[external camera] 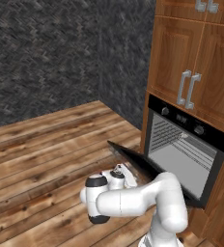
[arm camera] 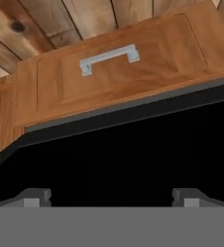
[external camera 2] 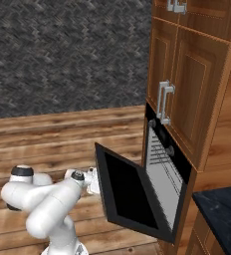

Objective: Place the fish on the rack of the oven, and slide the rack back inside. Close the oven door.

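Observation:
The black oven [external camera: 189, 154] stands open in the wooden cabinetry, with its knobs on the top strip. Its door [external camera: 135, 161] hangs half raised, tilted between flat and upright [external camera 2: 130, 194]. Silver wires of the rack [external camera: 197, 150] lie inside the cavity, also seen from the side [external camera 2: 160, 155]. The fish is out of view. My gripper [arm camera: 111, 198] is open, fingertips wide apart, right at the door's black outer face [arm camera: 123, 154]. The hand [external camera: 122, 174] sits low at the door's free edge [external camera 2: 90, 180].
Wooden cabinet doors with silver handles [external camera: 189, 89] rise above the oven. A wooden drawer with a silver handle [arm camera: 109, 58] lies beyond the door. A dark countertop [external camera 2: 222, 209] is at the right. Plank floor [external camera: 46, 154] spreads to the left.

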Robot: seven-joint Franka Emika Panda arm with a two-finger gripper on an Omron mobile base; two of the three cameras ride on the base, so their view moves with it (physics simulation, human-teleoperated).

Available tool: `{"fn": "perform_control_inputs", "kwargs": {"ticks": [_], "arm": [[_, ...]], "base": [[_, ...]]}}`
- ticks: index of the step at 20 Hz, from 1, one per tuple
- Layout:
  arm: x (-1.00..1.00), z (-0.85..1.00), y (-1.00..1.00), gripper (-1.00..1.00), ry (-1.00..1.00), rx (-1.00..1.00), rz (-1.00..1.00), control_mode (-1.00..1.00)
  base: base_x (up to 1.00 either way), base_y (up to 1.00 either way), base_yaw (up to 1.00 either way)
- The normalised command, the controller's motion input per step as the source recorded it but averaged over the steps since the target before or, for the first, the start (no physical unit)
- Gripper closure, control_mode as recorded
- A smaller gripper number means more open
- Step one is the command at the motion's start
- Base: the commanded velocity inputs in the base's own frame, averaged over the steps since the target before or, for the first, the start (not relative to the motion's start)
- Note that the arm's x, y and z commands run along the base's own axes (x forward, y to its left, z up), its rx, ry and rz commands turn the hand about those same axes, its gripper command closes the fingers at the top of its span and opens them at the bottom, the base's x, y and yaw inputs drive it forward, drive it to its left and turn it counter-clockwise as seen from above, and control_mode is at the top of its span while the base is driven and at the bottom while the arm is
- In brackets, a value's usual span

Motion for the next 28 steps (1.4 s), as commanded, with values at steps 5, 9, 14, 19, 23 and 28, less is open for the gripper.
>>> {"fn": "perform_control_inputs", "kwargs": {"ticks": [5, 9, 14, 19, 23, 28], "arm": [[0.0, 0.33, -1.0, -1.0, -0.09, -0.3, -0.15, -1.0], [0.03, 0.1, -1.0, -1.0, 0.0, -0.23, -0.17, -1.0], [0.08, 0.04, -1.0, -1.0, 0.0, -0.18, -0.18, -1.0], [0.18, 0.15, -1.0, -1.0, 0.0, -0.17, -0.17, -1.0], [0.27, 0.24, -1.0, -1.0, 0.0, -0.19, -0.18, -1.0], [0.26, 0.18, -1.0, -1.0, 0.0, -0.17, -0.19, -1.0]], "base": [[0.0, 0.0, 0.0], [0.0, 0.0, 0.0], [0.0, 0.0, 0.0], [0.0, 0.0, 0.0], [0.0, 0.0, 0.0], [0.0, 0.0, 0.0]]}}
